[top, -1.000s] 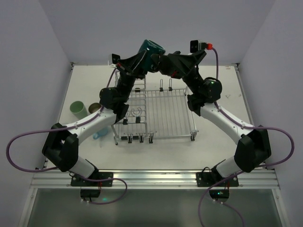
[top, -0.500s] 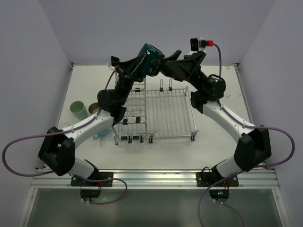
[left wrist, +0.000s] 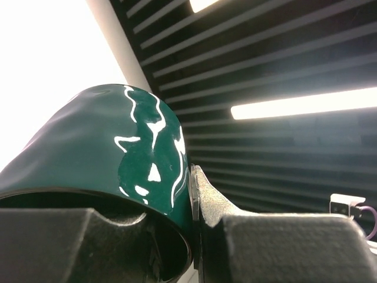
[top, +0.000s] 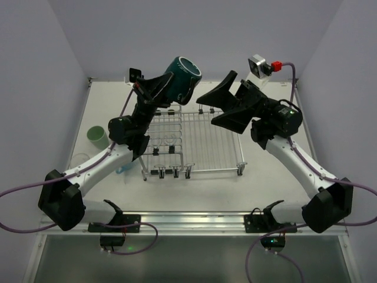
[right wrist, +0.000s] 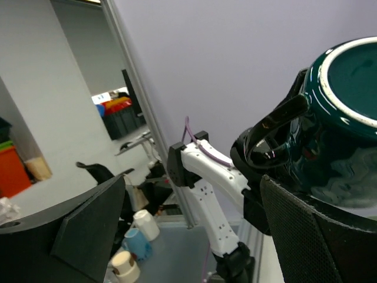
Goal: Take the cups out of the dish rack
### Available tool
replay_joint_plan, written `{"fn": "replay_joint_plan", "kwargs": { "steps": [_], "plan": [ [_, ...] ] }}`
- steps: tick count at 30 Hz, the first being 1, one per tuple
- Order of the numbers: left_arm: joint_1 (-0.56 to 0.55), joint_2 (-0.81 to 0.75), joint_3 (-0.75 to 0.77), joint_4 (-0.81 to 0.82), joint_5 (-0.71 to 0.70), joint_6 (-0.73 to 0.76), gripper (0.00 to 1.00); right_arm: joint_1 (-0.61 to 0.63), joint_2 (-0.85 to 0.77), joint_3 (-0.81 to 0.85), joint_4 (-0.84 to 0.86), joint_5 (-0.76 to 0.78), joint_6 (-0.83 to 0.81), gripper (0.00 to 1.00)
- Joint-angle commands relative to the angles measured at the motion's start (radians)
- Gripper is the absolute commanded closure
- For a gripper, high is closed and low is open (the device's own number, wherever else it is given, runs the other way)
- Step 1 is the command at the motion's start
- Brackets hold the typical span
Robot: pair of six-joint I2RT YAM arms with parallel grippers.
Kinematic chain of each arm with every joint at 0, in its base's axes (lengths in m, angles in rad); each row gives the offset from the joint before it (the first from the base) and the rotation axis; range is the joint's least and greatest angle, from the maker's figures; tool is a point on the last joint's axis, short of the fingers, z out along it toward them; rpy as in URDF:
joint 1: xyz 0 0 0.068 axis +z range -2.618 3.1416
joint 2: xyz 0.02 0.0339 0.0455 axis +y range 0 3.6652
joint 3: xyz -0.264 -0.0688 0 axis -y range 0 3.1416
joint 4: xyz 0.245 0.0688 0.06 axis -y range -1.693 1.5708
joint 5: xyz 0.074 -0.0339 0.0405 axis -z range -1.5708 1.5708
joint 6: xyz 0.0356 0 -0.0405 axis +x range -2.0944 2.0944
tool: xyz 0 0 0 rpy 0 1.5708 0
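Note:
My left gripper (top: 169,87) is shut on the dark teal cup (top: 181,72) and holds it high over the back edge of the dish rack (top: 206,154). In the left wrist view one finger (left wrist: 215,203) presses the outside of the teal cup's (left wrist: 112,147) wall and the other sits at its mouth. My right gripper (top: 211,111) is open and empty, just right of the cup. In the right wrist view its jaws stand wide apart, with the teal cup (right wrist: 347,124) ahead. A pale green cup (top: 97,136) and the light-blue mug (top: 122,169) lie on the table at the left.
The silver wire rack has a flat grid on the right and a narrower raised section (top: 168,138) on the left. My left arm (top: 97,165) crosses over the cups at the left. The right wrist view shows three small cups (right wrist: 134,243) low down, behind the left arm.
My right gripper has drawn back to the right, away from the teal cup, and stands open. My left gripper has kept the cup and shifted it slightly left.

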Motion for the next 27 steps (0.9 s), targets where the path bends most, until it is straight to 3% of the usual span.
{"fn": "replay_joint_plan", "kwargs": {
  "steps": [1,4,6,7,11,12,14,18,21,27],
  "plan": [
    [0.026,-0.044,0.068,0.157,0.067,-0.009,1.0,-0.031,-0.092,-0.071,-0.051,-0.054,-0.13,0.01],
    [0.087,-0.056,0.088,0.064,0.162,0.028,1.0,-0.069,-0.187,-0.159,-0.169,-0.053,-0.225,0.01],
    [0.123,-0.072,0.095,-0.011,0.232,0.069,1.0,-0.08,-0.242,-0.208,-0.355,-0.015,-0.307,0.01],
    [0.165,-0.079,0.108,-0.11,0.304,0.089,1.0,-0.085,-0.305,-0.206,-0.62,0.067,-0.448,0.01],
    [0.256,-0.121,0.125,-0.342,0.438,0.238,1.0,-0.079,-0.379,-0.127,-1.211,0.348,-0.782,0.01],
    [0.265,-0.125,0.128,-0.387,0.455,0.27,1.0,-0.077,-0.376,-0.081,-1.284,0.466,-0.822,0.01],
    [0.302,-0.125,0.137,-0.517,0.523,0.37,1.0,-0.079,-0.348,-0.038,-1.462,0.557,-0.879,0.01],
    [0.376,-0.15,0.132,-0.697,0.604,0.534,1.0,-0.077,-0.336,-0.034,-1.524,0.619,-0.936,0.01],
    [0.442,-0.191,0.09,-0.709,0.638,0.612,1.0,-0.077,-0.339,-0.088,-1.497,0.627,-0.95,0.01],
    [0.543,-0.242,0.019,-0.556,0.694,0.62,1.0,-0.077,-0.275,-0.128,-1.478,0.593,-0.95,0.01]
  ]
}}
